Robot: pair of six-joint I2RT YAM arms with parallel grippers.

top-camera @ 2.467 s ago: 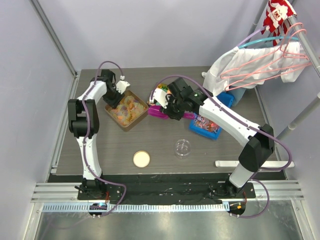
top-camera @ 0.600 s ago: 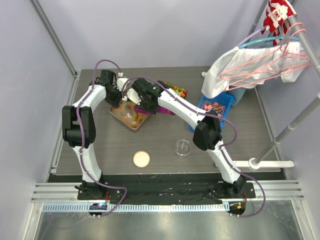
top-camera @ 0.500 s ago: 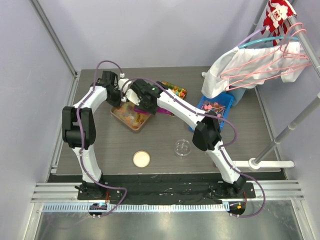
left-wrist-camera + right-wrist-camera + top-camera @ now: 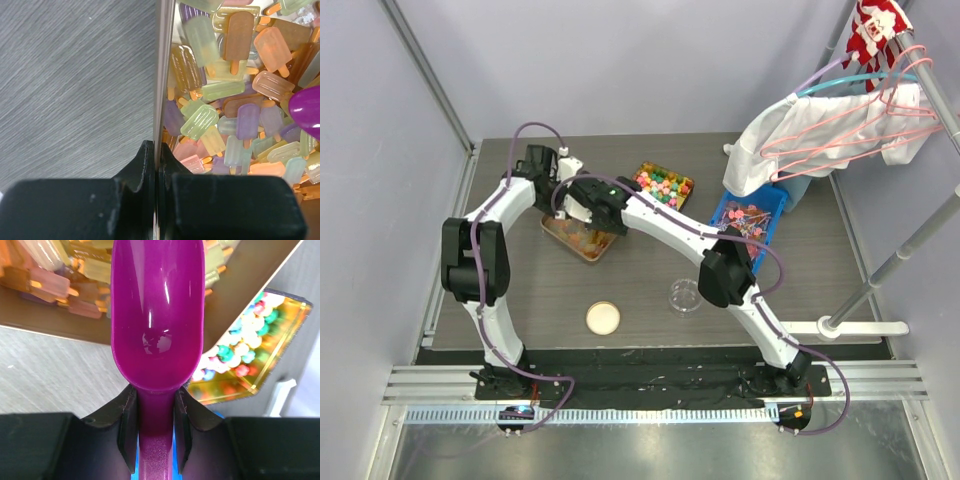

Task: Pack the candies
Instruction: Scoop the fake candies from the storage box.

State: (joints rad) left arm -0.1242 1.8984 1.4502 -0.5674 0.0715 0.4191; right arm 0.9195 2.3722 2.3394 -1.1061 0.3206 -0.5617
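left arm (image 4: 498, 208) bent forward to the far left of the table (image 4: 640, 280). left gripper (image 4: 156, 165) pinched tight on the tray (image 4: 159, 75) wall, one finger each side. right arm (image 4: 665, 222) stretched across to the same tray. right gripper (image 4: 155, 410) narrow, clamped on the scoop (image 4: 157, 315) handle, bowl reaching over the candies (image 4: 225, 100) heaped in the tray - contact cannot be told. from above, the right arm hides part of the tray. second tray (image 4: 663, 185) of coloured balls just beside; blue bin (image 4: 752, 215), lid (image 4: 603, 318), clear dish (image 4: 685, 295) well apart.

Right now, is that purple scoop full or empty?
Empty. The purple scoop has a glossy, bare bowl: no popsicle-shaped candies inside; they lie in the tray.
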